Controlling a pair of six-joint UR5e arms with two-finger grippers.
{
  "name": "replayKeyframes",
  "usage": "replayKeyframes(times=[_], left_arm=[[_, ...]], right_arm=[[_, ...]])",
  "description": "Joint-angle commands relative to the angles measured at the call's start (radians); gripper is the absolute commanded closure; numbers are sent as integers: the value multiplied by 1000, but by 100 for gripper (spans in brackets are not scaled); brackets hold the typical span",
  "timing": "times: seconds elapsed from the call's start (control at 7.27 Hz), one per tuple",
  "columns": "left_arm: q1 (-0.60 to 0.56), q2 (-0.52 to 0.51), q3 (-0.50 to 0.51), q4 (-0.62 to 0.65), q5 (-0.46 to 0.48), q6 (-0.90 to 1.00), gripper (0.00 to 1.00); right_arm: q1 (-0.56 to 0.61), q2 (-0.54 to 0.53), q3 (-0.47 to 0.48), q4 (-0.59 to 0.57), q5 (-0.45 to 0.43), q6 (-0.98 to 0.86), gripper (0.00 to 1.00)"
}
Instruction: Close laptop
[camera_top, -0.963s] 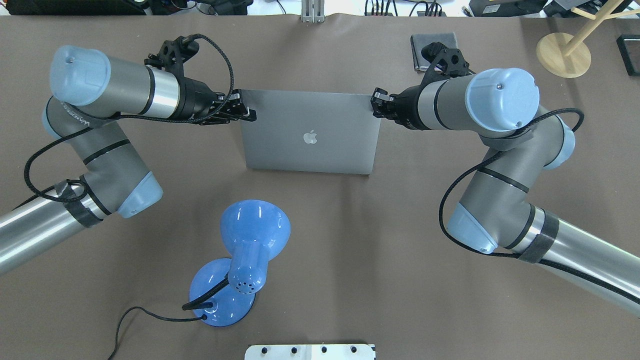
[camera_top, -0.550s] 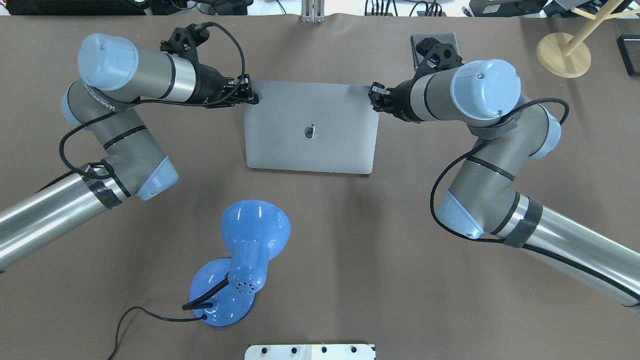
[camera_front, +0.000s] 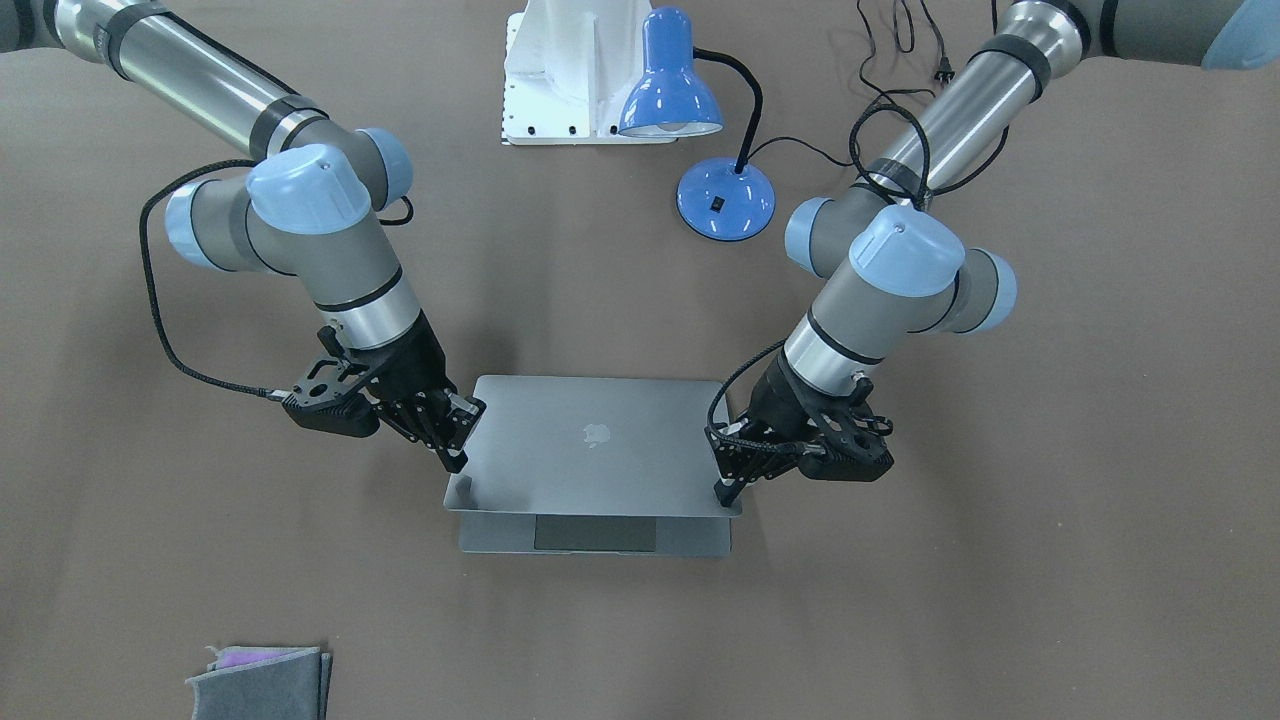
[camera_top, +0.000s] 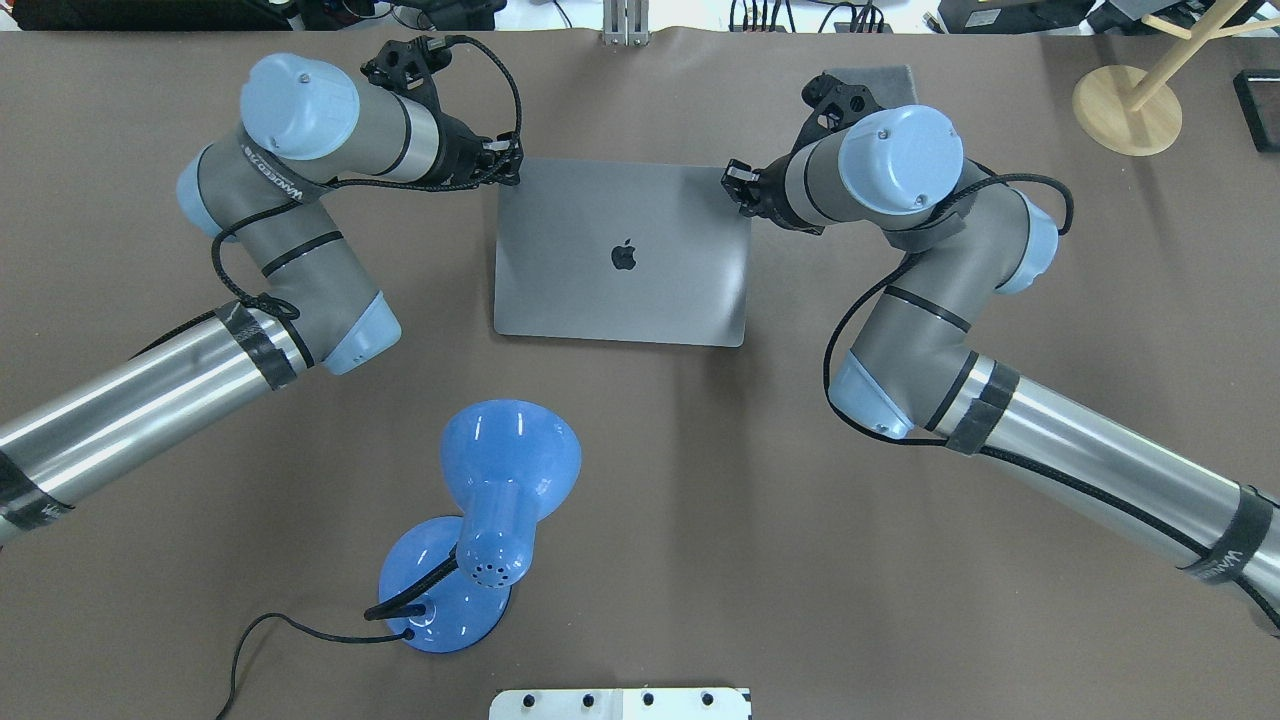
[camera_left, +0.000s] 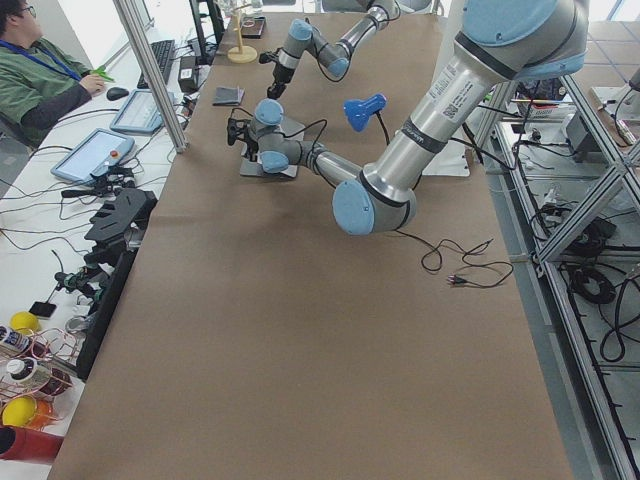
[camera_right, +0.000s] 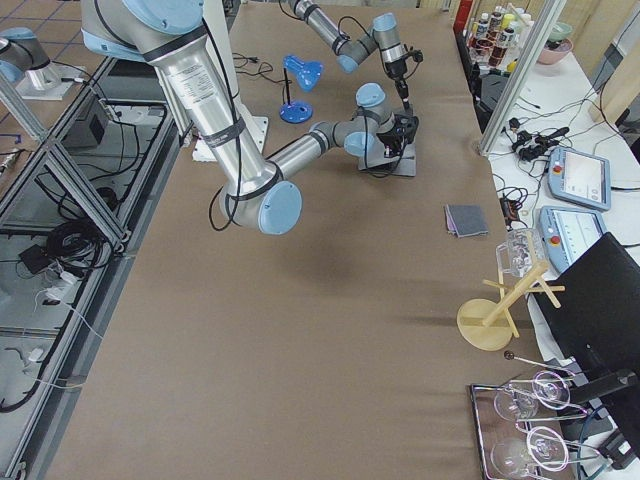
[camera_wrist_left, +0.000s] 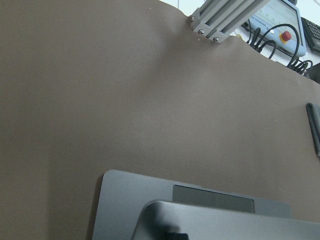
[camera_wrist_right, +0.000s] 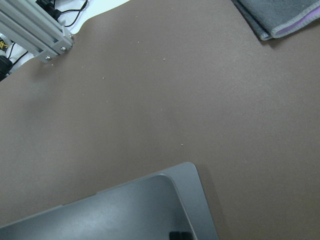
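The grey laptop (camera_top: 622, 255) lies mid-table with its lid tilted low over the base, a narrow gap still showing. In the front-facing view the lid (camera_front: 595, 445) hangs above the trackpad (camera_front: 595, 533). My left gripper (camera_top: 508, 168) is shut, its tip on the lid's far left corner; it also shows in the front-facing view (camera_front: 726, 488). My right gripper (camera_top: 735, 185) is shut, its tip on the lid's far right corner, also seen from the front (camera_front: 455, 458). The left wrist view shows the lid edge (camera_wrist_left: 225, 220) over the base; the right wrist view shows the lid corner (camera_wrist_right: 150, 205).
A blue desk lamp (camera_top: 495, 500) stands on the near side of the laptop, its cable trailing left. A folded grey cloth (camera_front: 260, 680) lies beyond the laptop by my right arm. A wooden stand (camera_top: 1125, 105) is at the far right. A white plate (camera_top: 620, 703) sits at the near edge.
Both grippers have moved away from the robot and downward with the lid's far corners. The lid has dropped lower toward the base.
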Motion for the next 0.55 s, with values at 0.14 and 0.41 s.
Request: replayKeyframes(times=[0.14,0.41], left_arm=[[30,-31,117,20,94,70,100],[-8,-30,55,33,0,68,100]], right_arm=[[-19,42,-120,0,-39,-4,100],[17,47,-61,-12,4,-24,100]])
